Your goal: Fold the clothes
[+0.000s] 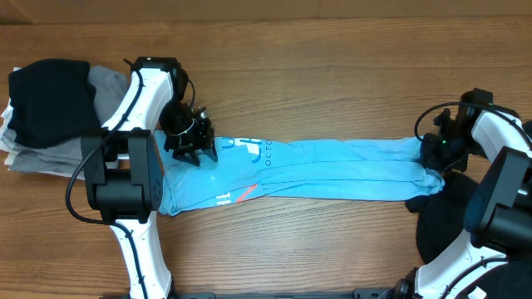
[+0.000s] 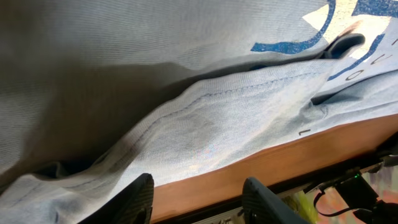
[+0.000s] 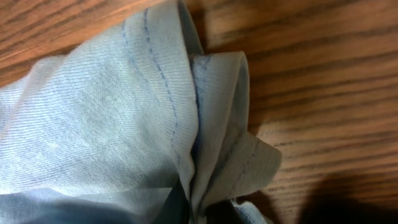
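a sky-blue shirt [image 1: 332, 170] lies on a wooden tabletop [image 1: 316, 75], drawn out into one long, narrow band. it looks already folded in along its length, so the sides seem done. what is left, by this look, is to fold the band across itself into a compact packet. white print [image 1: 249, 151] shows near the shirt's left end.

a pile [image 1: 46, 104] of black and grey clothes sits well to the left of the shirt. a black garment [image 1: 436, 220] lies just below the shirt's right end, loose and not folded. so most of the task appears to remain.

the left gripper [image 1: 193, 141] points down onto the shirt's left end, beside the print. in the wrist view its fingers [image 2: 140, 199] stand apart, released, with cloth lying around them and none visibly between them.

the right gripper [image 1: 436, 154] sits at the shirt's right end, where the cloth bunches into a knot. it is clenched, and the stitched hem gathers toward it in the wrist view, so it appears to be pinching the shirt there. both arms reach in from the near edge, one at each end of the shirt.
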